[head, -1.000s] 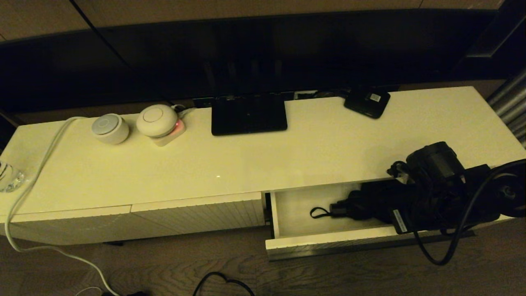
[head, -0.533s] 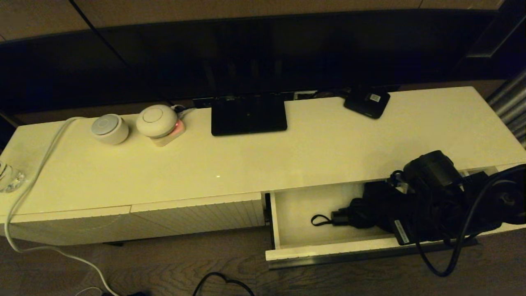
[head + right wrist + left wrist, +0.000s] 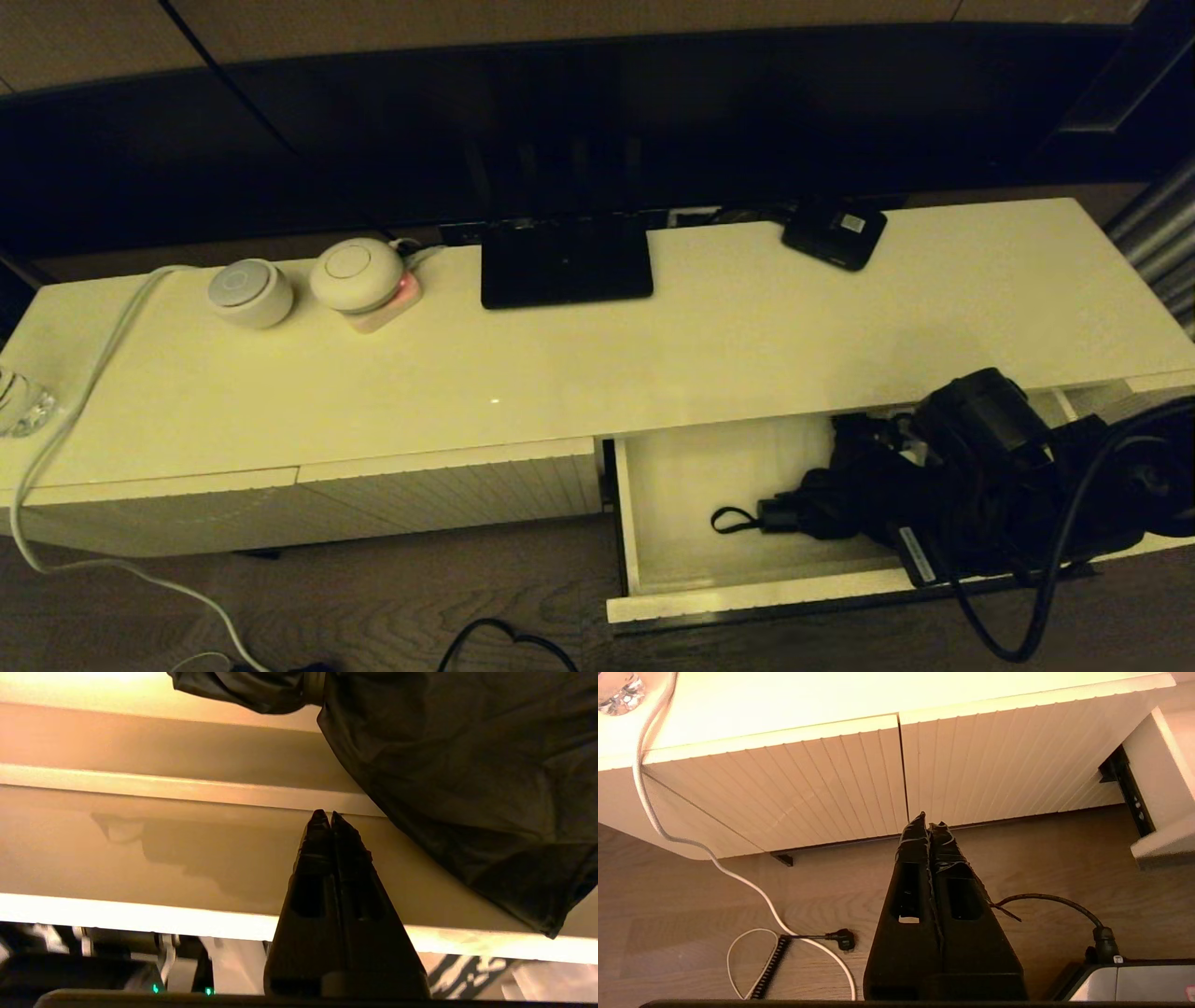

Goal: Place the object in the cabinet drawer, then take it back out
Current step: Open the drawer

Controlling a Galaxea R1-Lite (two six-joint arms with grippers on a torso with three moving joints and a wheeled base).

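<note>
While the umbrella [image 3: 840, 485] lies in the open drawer [image 3: 794, 595], long axis along it, right gripper [image 3: 325, 814], jaws pressed together, sits just beside the fabric; left gripper [image 3: 928, 817], also closed, hangs well apart.

In the head view, the right half of the cabinet drawer [image 3: 653, 504] is covered by the right arm, so the umbrella [image 3: 840, 490] is seen only at its handle end, and the right gripper cannot be made out. In the right wrist view, the fabric is cut off by 2 picture edges. The white cable [image 3: 65, 420] and the glass object [image 3: 19, 401] are cut off at the head view's edges.
</note>
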